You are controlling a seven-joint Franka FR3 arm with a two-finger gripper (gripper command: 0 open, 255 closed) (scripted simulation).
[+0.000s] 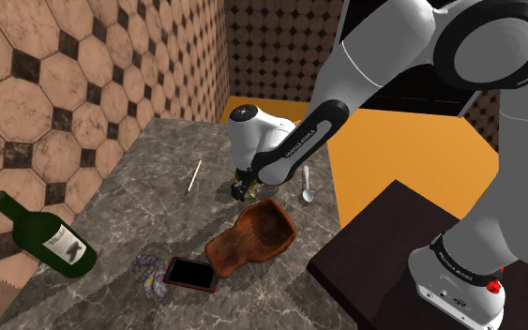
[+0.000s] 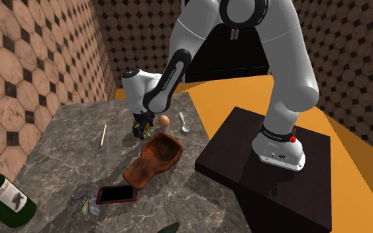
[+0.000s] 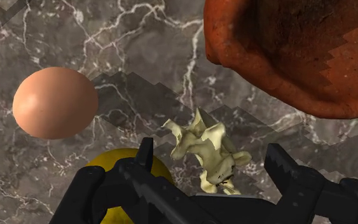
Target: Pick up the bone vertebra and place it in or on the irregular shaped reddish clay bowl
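Gripper (image 3: pixel 213 154): in the wrist view the two black fingers stand well apart. The bone vertebra (image 3: pixel 204 143), pale cream, lies on the dark marbled surface (image 1: pixel 140 187) in the gap between them. Neither finger appears to touch it, so nothing is held.

The wrist view also records a brown egg (image 3: pixel 55 102) on the surface beyond one finger, a yellow rounded object (image 3: pixel 123 164) partly behind that same finger, and the rim of the reddish clay bowl (image 3: pixel 298 57) just beyond the other finger.

In the shoulder view the gripper (image 1: pixel 246 190) is low at the surface, directly behind the bowl (image 1: pixel 252 236), which is elongated and irregular. This view adds a spoon (image 1: pixel 307 185) near the surface edge, a thin pale stick (image 1: pixel 194 175), a green bottle (image 1: pixel 46 239) standing upright, and a red-edged phone (image 1: pixel 191 274) near the bowl's narrow end.

The second exterior view places the egg (image 2: pixel 165 120) just beside the gripper (image 2: pixel 142 130), between it and the spoon (image 2: pixel 183 124), with the bowl (image 2: pixel 153 157) close in front.
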